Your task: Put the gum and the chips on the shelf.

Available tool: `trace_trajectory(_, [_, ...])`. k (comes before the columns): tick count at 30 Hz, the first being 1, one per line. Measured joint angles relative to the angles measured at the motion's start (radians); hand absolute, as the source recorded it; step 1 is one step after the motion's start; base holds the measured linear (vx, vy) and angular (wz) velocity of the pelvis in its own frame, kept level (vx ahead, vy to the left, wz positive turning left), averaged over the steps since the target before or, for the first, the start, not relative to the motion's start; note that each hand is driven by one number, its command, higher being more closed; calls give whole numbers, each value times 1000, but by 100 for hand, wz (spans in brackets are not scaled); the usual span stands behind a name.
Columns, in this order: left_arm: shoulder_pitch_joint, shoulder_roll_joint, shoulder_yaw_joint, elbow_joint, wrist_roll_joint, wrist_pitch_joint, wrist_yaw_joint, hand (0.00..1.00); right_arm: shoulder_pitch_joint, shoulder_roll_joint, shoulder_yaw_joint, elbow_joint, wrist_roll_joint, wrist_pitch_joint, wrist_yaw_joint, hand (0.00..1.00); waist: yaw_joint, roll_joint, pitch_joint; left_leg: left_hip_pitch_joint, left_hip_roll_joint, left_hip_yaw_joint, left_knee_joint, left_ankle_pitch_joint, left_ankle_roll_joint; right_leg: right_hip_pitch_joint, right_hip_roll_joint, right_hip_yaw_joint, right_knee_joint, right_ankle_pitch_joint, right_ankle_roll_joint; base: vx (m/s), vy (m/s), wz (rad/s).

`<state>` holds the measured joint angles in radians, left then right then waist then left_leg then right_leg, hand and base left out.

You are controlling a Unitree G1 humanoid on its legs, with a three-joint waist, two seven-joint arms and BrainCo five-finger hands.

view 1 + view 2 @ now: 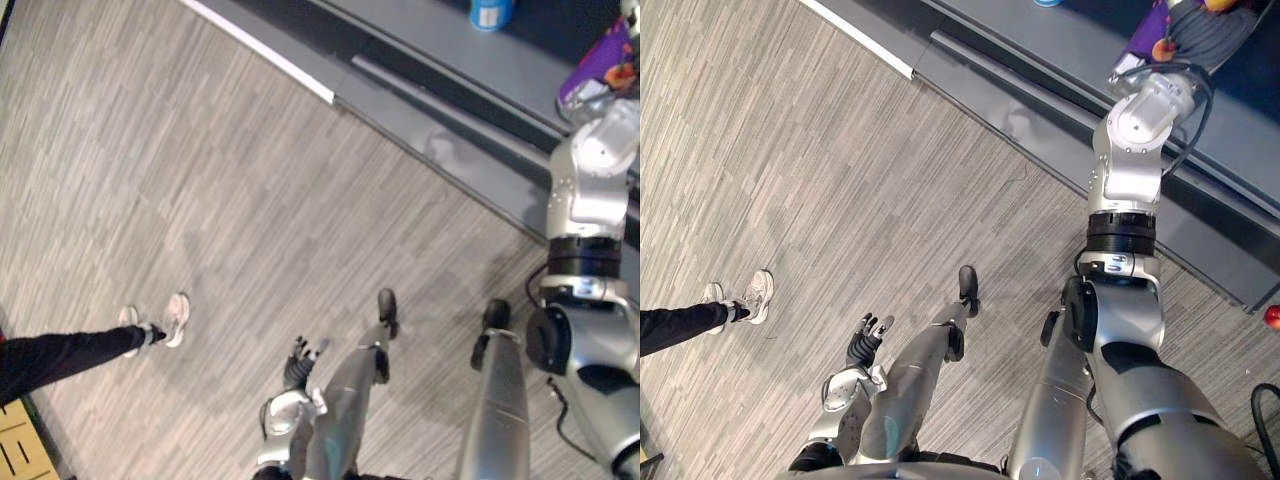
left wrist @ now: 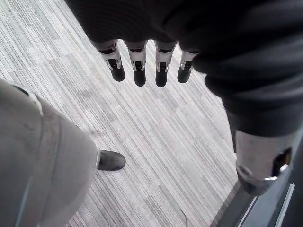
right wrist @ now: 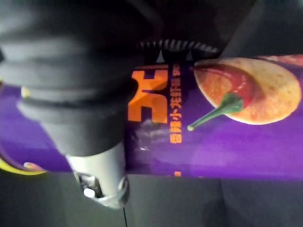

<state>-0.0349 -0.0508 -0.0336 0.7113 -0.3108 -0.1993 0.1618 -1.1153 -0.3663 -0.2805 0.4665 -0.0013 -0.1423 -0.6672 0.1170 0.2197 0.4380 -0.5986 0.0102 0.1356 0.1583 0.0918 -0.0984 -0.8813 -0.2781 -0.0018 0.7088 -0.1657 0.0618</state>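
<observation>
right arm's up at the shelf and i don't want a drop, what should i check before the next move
1. The chips are up at the shelf, right by the right hand: ok.
2. Hold of the right hand on the chips: ok.
3. The chips resting on the shelf: cannot tell.
4. The gum standing on the shelf: ok.
5. The left hand open, empty, down over the floor: ok.
6. The person off to the robot's left, away from the shelf: ok.
</observation>
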Motion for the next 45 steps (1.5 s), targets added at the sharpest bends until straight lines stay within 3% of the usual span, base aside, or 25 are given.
trace_trajectory(16, [1,1,-23,-19,-3,-9,-2,0,-33,-89,34,23,-71,12,-56,100,-1,1,0,-31,-8,23,3,3,2,-50,-8,22,25,-3,4,-51,-2,0])
trace_trajectory(29, [2,2,-50,-51,-40,-10,-6,0,-62,-97,67,60,-84,19,-87,100,-2,1,0,-55,-17,44,21,4,7,-86,-15,47,40,-8,13,-63,9,-1])
trace_trajectory(30, [2,2,-51,-51,-40,-10,-6,0,-62,-97,74,60,-87,9,-87,0,-2,1,0,-60,-17,45,21,4,7,-91,-14,50,40,-8,13,-47,7,-2])
trace_trajectory(37, [2,2,-51,-51,-40,-10,-6,0,-58,-85,94,93,-85,6,-86,0,0,1,0,-82,-14,49,43,-5,8,-110,-8,58,46,-4,8,-53,8,-2])
trace_trajectory(45, [2,2,-50,-50,-40,-10,-6,0,-8,-16,94,99,-85,7,-87,0,-1,1,0,-106,13,65,143,-61,11,-101,12,68,50,-3,9,-45,22,-10])
